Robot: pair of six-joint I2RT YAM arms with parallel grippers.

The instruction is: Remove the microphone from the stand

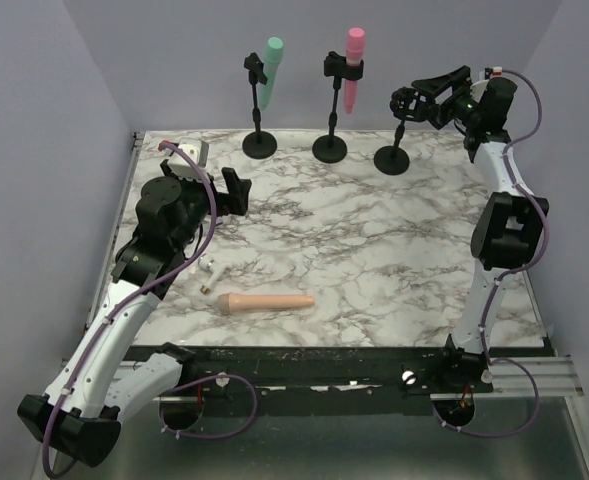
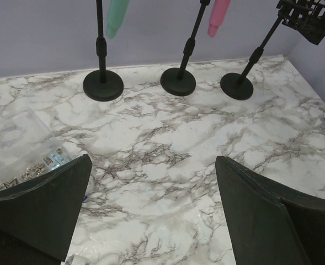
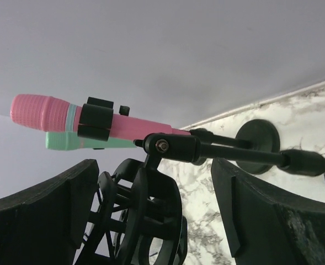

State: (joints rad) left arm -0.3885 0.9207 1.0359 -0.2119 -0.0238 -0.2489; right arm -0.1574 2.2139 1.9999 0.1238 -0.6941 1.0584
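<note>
Three black stands are at the back. The left one holds a green microphone (image 1: 270,70), the middle one a pink microphone (image 1: 354,65). The right stand (image 1: 392,158) has an empty black shock mount (image 3: 145,215). A peach microphone (image 1: 269,302) lies on the marble table near the front. My right gripper (image 1: 429,95) is open, its jaws on either side of the empty mount (image 3: 154,165). My left gripper (image 1: 236,190) is open and empty above the left of the table (image 2: 152,160). The pink microphone (image 3: 96,118) and the green microphone (image 3: 79,142) show behind the mount.
A clear box of small parts (image 2: 19,143) sits at the table's left, also in the top view (image 1: 189,152). Small white and brass bits (image 1: 212,272) lie near the left arm. Purple walls close the back and sides.
</note>
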